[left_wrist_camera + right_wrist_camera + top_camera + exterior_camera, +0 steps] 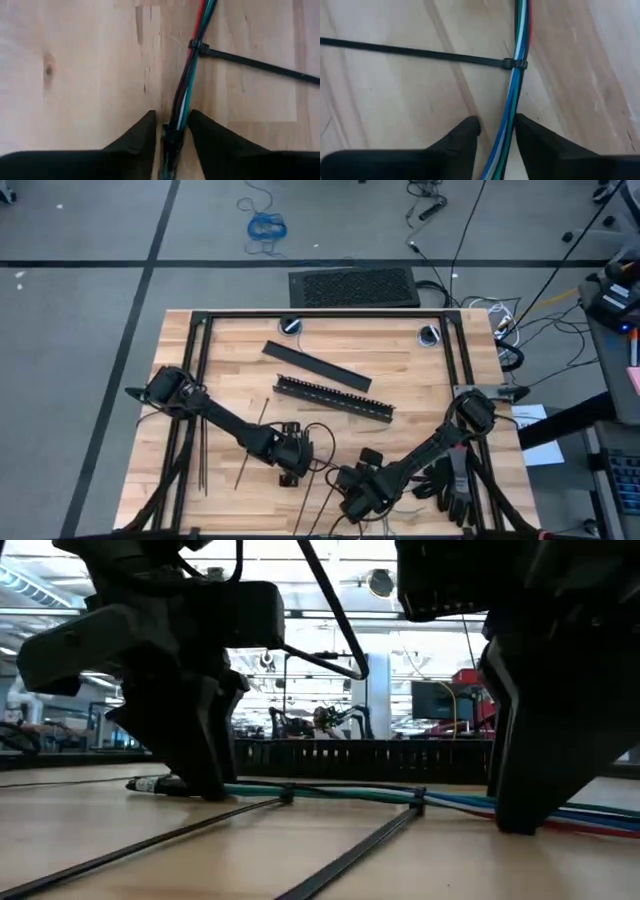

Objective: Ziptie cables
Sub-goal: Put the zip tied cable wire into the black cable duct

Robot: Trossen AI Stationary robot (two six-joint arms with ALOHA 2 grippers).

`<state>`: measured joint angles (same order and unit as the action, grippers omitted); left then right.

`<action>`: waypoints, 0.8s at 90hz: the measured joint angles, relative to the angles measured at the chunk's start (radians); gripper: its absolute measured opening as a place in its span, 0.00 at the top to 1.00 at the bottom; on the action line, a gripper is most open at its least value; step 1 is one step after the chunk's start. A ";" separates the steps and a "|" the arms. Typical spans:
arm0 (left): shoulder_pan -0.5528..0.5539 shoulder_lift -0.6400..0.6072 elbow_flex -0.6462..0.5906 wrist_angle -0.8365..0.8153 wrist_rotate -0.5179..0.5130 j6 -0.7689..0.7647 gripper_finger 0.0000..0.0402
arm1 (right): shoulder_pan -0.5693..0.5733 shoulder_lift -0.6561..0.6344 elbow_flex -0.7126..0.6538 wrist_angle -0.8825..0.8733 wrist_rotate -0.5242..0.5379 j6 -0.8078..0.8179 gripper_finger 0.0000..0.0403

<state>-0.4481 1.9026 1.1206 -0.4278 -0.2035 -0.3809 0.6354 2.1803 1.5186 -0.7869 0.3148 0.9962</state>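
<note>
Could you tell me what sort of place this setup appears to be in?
Probably a robotics lab or workshop. A butcher-block table stands on a grey taped floor with loose wiring, and the low view looks into a large open hall with ceiling strip lights and a monitor.

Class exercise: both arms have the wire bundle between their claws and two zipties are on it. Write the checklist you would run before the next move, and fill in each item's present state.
1. Left claw astride the cables, fingers either side: ok.
2. Right claw astride the same bundle: ok.
3. Whether either claw is actually clamped on the wires: cannot tell.
4. A ziptie looped round the bundle ahead of the left claw: ok.
5. Second ziptie looped round the bundle ahead of the right claw: ok.
6. Long tails of both ties trimmed: not ok; they trail across the table.
</note>
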 joint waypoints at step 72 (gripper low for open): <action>-0.068 -0.090 0.022 -0.096 -0.133 -0.062 1.00 | 0.105 -0.047 -0.007 -0.374 0.077 0.039 1.00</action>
<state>-0.5163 1.8126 1.1426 -0.5239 -0.3366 -0.4434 0.7405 2.1331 1.5112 -1.1613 0.3915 1.0348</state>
